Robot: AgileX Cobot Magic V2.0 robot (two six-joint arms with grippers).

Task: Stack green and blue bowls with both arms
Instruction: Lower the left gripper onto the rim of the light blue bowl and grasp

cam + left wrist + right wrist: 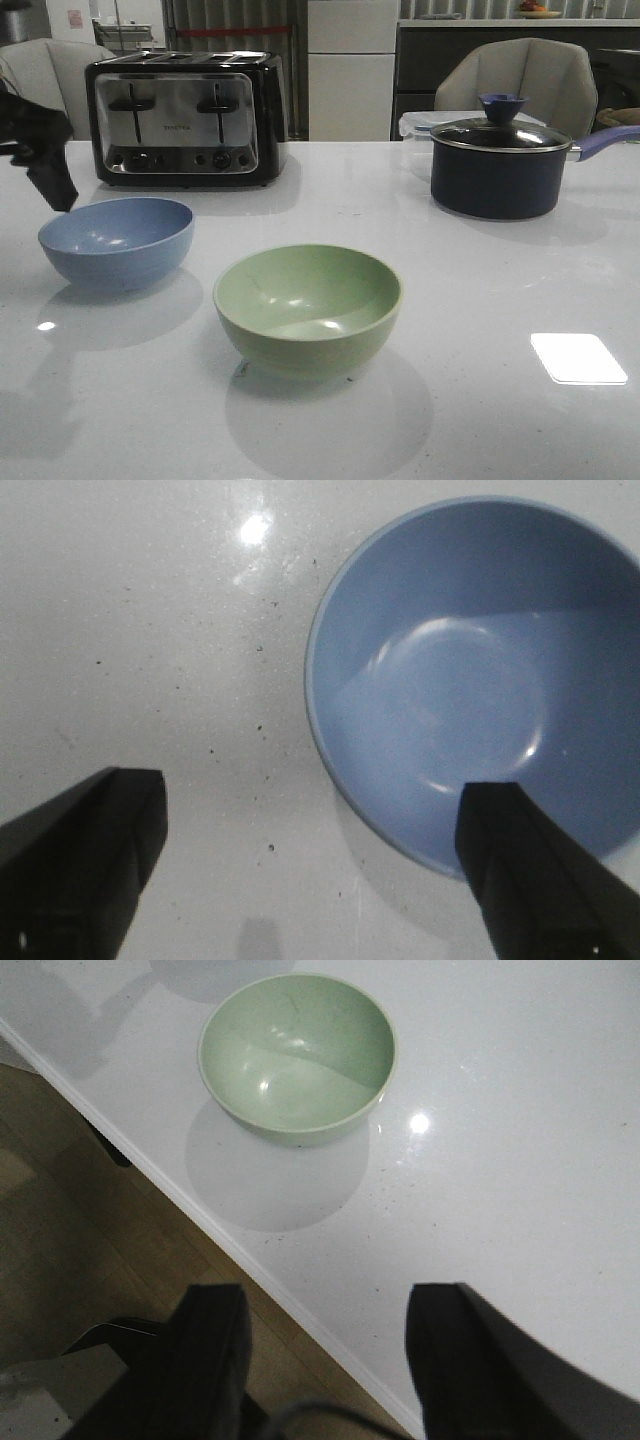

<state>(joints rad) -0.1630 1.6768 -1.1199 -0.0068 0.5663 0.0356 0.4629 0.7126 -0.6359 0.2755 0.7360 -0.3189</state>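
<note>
The dusty blue bowl [116,242] stands upright on the white table at the left. The pale green bowl [307,308] stands upright and empty nearer the front, at the middle, apart from the blue one. My left gripper [58,190] hovers just behind and left of the blue bowl. In the left wrist view this gripper [310,825] is open, one finger [530,880] over the rim of the blue bowl [480,680], the other over bare table. My right gripper [330,1310] is open and empty above the table's front edge, well short of the green bowl [297,1055]. It does not show in the front view.
A chrome and black toaster [185,118] stands at the back left. A dark navy pot [500,165] with lid and long handle sits at the back right, a clear plastic container [415,130] behind it. The table edge [200,1215] drops to a wooden floor.
</note>
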